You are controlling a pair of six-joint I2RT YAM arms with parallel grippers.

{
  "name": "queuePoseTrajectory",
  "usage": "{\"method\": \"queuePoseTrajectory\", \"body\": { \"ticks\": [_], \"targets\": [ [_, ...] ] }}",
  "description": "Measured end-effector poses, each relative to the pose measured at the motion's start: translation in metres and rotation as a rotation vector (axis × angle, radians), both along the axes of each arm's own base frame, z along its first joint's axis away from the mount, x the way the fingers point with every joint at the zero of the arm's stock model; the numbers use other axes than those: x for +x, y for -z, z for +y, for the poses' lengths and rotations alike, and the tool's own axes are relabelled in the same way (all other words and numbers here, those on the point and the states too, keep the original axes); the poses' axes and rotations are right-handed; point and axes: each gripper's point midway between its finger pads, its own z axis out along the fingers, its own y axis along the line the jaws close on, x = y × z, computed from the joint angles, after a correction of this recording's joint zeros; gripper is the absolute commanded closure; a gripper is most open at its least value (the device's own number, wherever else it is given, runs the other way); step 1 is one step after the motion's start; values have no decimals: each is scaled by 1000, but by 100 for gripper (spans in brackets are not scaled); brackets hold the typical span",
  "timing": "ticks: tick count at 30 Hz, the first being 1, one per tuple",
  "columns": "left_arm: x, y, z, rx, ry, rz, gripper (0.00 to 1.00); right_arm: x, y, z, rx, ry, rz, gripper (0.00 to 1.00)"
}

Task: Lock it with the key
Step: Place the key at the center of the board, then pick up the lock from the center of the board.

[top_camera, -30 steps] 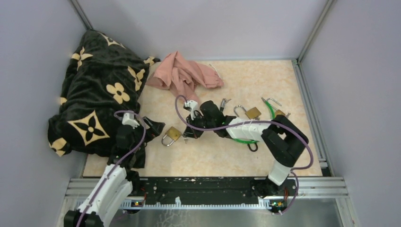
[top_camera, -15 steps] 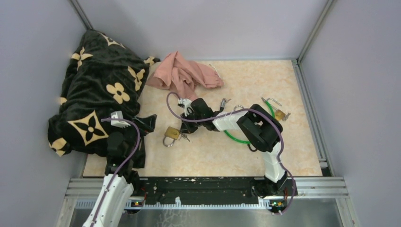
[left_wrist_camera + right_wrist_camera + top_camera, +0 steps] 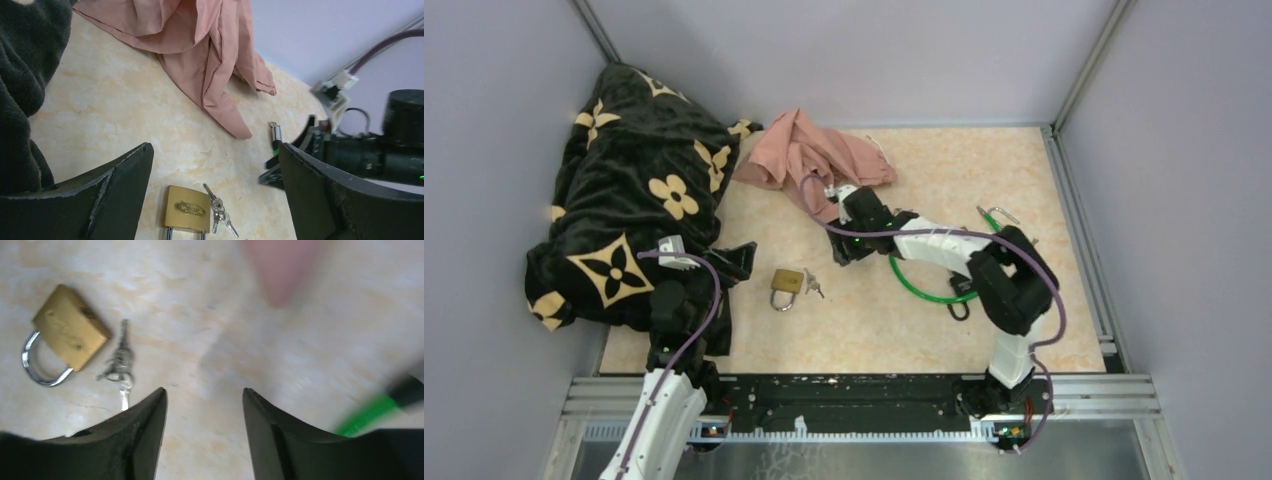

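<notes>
Padlock (image 3: pixel 787 284), a small brass one, lies flat on the table (image 3: pixel 874 335) left of centre, its shackle pointing toward the near edge. Keys (image 3: pixel 813 287) on a small ring lie just beside its right side, touching or nearly so, and not in the keyhole. The shackle looks snapped home.

The brass body looks dense, rigid and smooth, likely to skate on the polished top if nudged. The surest hold appears to be across its two flat faces, clear of the shackle. The keys look thin, light and flat to the surface, hard to lift cleanly. A pinch on one key's head seems best, though the rest would dangle.

The left gripper (image 3: pixel 732 260) hangs just left of the padlock, jaws spread wide and empty, framing lock and keys in its wrist view. The right gripper (image 3: pixel 844 250) hovers just to the right of the keys and slightly beyond them, jaws apart with nothing between them.

Behind lie a pink cloth (image 3: pixel 809 155) at the far side and a black blanket (image 3: pixel 634 180) heaped on the left. A green cable (image 3: pixel 921 291) loops under the right arm.
</notes>
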Motion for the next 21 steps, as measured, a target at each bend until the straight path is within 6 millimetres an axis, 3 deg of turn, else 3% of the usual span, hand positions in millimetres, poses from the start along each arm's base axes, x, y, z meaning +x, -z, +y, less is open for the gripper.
{"method": "queuePoseTrajectory", "body": {
  "ticks": [2, 6, 10, 12, 16, 21],
  "targets": [
    [0, -1, 0, -1, 3, -3, 1, 11, -17, -34, -66, 86, -46, 3],
    [0, -2, -2, -6, 10, -7, 1, 39, -39, -126, -150, 266, -58, 2],
    [-1, -2, -4, -18, 24, -7, 1, 60, -21, -222, -255, 426, 30, 2],
    [-2, -2, -6, -19, 30, -7, 1, 57, -7, -253, -300, 441, 88, 2],
    [-2, -3, -6, -18, 36, -10, 1, 47, 13, -273, -389, 387, 141, 2],
    [-2, -4, -7, -18, 39, -17, 1, 51, 19, -289, -476, 346, 122, 2]
  ]
}}
